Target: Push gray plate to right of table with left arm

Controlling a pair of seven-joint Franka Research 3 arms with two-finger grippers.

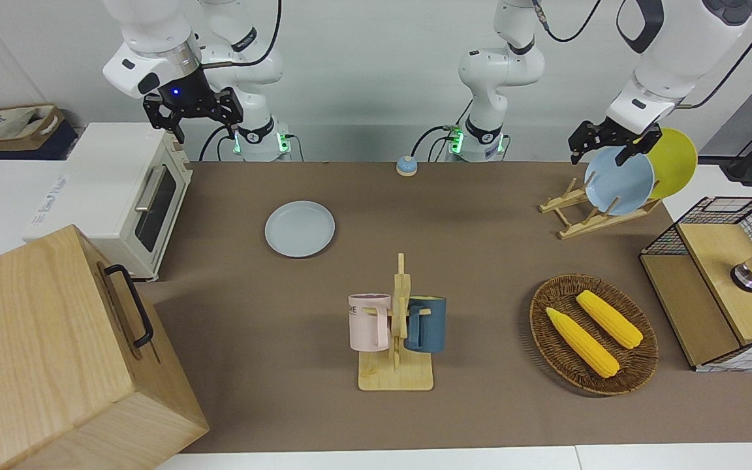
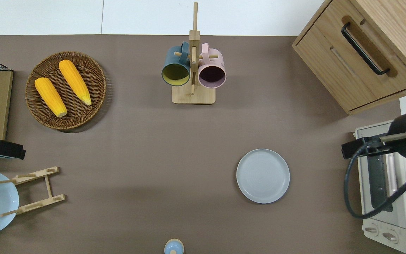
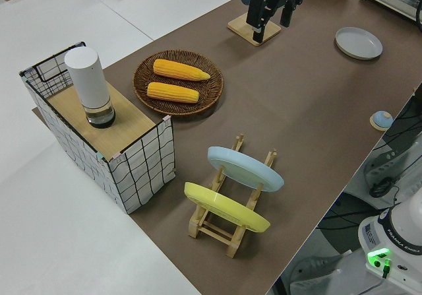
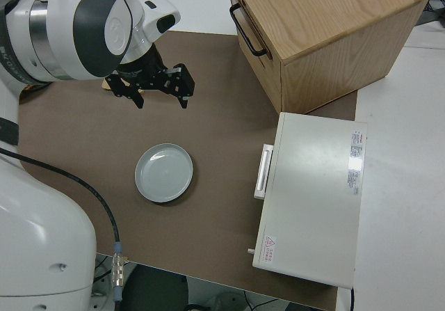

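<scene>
The gray plate point(image 1: 299, 228) lies flat on the brown table point(image 1: 480, 248), toward the right arm's end; it also shows in the overhead view point(image 2: 263, 175), the left side view point(image 3: 358, 42) and the right side view point(image 4: 164, 172). My left gripper point(image 1: 601, 151) is open and empty in the air, at the table's left-arm end between the plate rack and the wire crate, far from the plate. It shows at the overhead view's edge point(image 2: 2, 152) and in the left side view point(image 3: 270, 16). My right arm is parked, its gripper point(image 4: 161, 101) open.
A wooden rack holds a sky-blue plate point(image 1: 619, 181) and a yellow plate point(image 1: 670, 160). A mug stand point(image 1: 395, 326) is mid-table, a basket with two corn cobs point(image 1: 593, 333) beside it. A toaster oven point(image 1: 125, 196) and a wooden drawer box point(image 1: 56, 352) stand at the right arm's end. A small bell point(image 1: 407, 166) sits near the robots.
</scene>
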